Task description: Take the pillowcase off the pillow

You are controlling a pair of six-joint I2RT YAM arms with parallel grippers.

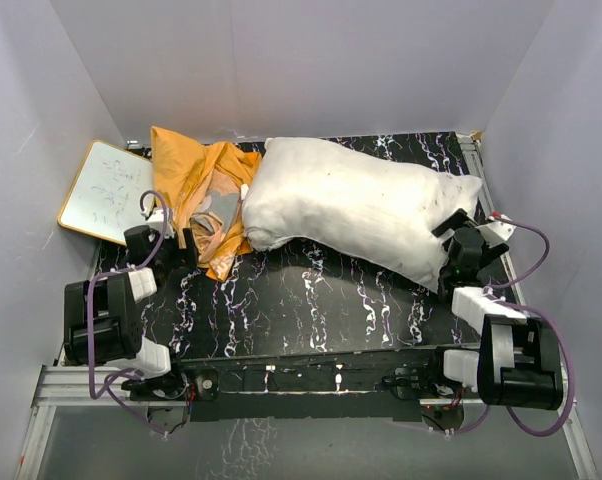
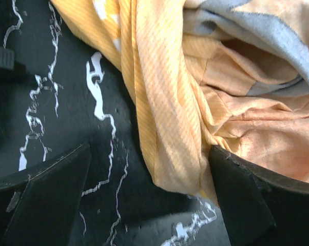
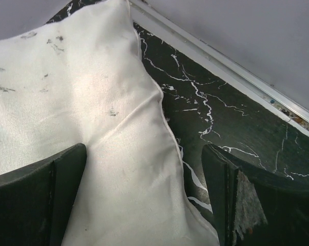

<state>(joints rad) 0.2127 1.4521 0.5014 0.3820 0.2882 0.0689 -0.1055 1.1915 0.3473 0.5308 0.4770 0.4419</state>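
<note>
Robot lab test cell: plain white enclosure walls [image 1: 331, 60], black marbled tabletop [image 1: 311, 300], aluminium frame rail [image 1: 71, 385], whiteboard [image 1: 106, 190] at side.

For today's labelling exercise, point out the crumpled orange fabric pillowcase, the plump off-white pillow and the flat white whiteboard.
orange fabric pillowcase [image 1: 181, 165]: top external view, upper fold.
plump off-white stuffed pillow [image 1: 351, 205]: top external view, middle bulge.
white whiteboard [image 1: 106, 190]: top external view, writing surface.

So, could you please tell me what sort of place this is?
Most likely a robot lab test cell: plain white walls box in a black marbled table, an aluminium rail runs along its near edge, and a whiteboard sits at the left.
</note>
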